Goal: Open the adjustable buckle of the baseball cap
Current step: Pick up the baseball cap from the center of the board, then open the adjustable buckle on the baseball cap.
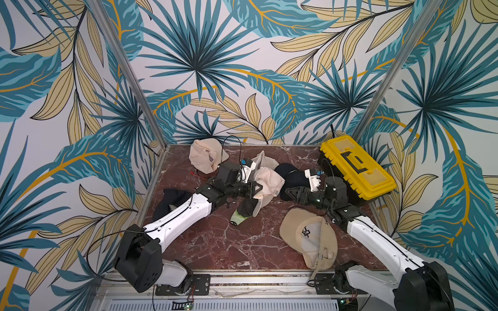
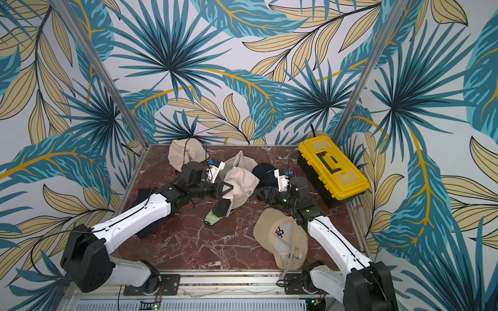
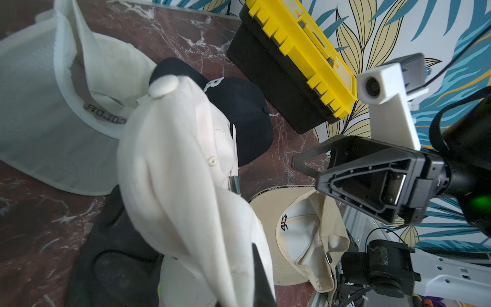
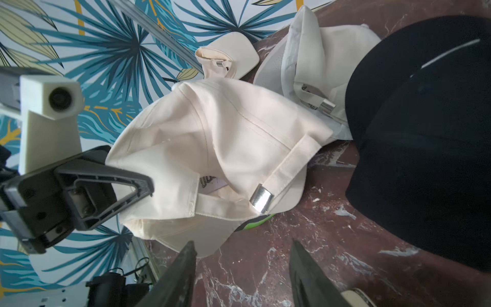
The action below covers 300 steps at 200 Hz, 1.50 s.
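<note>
Approach step: left gripper (image 1: 255,188) clamps the cream cap (image 1: 269,179), right gripper (image 4: 241,252) open-jawed near that cap's silver buckle (image 4: 261,199); next likely needs a precise nip on the buckle.

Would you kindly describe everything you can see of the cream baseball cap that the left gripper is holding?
The cream baseball cap is apparently soft cotton twill with stitched seams, a covered top button and an eyelet. Its rear strap runs through a shiny metal buckle, seemingly fastened. It hangs crumpled above mid-table, its side pinched by the shut left gripper, its brim lying over a dark green-edged cap. The open right gripper is near, not touching.
</note>
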### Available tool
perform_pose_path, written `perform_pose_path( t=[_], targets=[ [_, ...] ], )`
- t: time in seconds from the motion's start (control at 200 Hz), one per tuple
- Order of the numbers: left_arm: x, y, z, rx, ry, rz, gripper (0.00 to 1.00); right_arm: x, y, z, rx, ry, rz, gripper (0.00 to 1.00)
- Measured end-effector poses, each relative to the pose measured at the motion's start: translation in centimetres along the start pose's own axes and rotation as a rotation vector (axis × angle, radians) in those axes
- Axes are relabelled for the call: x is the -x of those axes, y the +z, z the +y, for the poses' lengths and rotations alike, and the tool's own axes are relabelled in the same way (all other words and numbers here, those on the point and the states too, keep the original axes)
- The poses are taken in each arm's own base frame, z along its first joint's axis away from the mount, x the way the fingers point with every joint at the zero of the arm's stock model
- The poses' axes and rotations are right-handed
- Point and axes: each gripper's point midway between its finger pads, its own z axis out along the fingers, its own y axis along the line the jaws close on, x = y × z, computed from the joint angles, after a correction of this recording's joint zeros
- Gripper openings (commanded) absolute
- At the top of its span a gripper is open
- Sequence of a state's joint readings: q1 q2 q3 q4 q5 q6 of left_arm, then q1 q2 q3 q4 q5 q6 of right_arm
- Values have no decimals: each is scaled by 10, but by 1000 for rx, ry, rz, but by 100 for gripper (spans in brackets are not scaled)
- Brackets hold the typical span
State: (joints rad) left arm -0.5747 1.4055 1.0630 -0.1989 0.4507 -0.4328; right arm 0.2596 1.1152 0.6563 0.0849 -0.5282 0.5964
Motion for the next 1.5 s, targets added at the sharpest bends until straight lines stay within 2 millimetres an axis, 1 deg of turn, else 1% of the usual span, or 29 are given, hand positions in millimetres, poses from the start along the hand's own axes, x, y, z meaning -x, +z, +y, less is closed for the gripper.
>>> perform_pose_path(
  t=[0.145, 0.25, 0.32, 0.416, 0.526, 0.691, 0.871, 0.986, 1.021, 1.086, 1.126, 1.201, 1.262, 1.332, 1.417, 1.472, 1.502],
  targets=[
    [1, -1, 1, 9, 24, -7, 0, 5, 2, 2, 36, 126, -48, 69],
    [2, -1, 1, 11, 27, -10, 0, 10, 2, 2, 54, 207, -80, 70],
    [3, -3, -1, 7, 30, -15, 0, 11, 2, 1, 59, 257, -96, 68],
    [6, -8, -8, -15, 39, -24, 0, 13, 4, 0, 72, 319, -108, 61],
    [9, -16, -18, -48, 64, -37, 0, 16, 14, -3, 95, 377, -112, 58],
    [12, -21, -30, -96, 85, -44, 0, 14, 27, -4, 123, 418, -93, 58],
    [9, -21, -35, -130, 87, -31, 0, 17, 29, 3, 169, 424, -98, 65],
    [9, -22, -38, -146, 89, -25, 0, 18, 30, 8, 198, 415, -106, 65],
    [9, -22, -39, -150, 91, -24, 0, 17, 29, 9, 205, 413, -108, 62],
    [10, -22, -41, -159, 96, -25, 0, 18, 29, 11, 218, 408, -114, 54],
    [10, -23, -42, -161, 98, -25, 0, 20, 28, 13, 227, 396, -119, 47],
    [10, -22, -42, -166, 102, -23, 0, 22, 27, 16, 237, 367, -125, 30],
    [10, -21, -42, -166, 105, -21, 0, 24, 25, 19, 241, 350, -126, 22],
    [10, -19, -40, -160, 109, -21, 11, 28, 22, 25, 246, 321, -129, 17],
    [11, -18, -37, -140, 116, -28, 37, 34, 17, 35, 253, 272, -134, 10],
    [13, -18, -34, -125, 144, -39, 50, 39, 13, 42, 255, 223, -139, 1],
    [15, -18, -32, -111, 157, -47, 56, 42, 11, 46, 256, 201, -140, 0]
  ],
)
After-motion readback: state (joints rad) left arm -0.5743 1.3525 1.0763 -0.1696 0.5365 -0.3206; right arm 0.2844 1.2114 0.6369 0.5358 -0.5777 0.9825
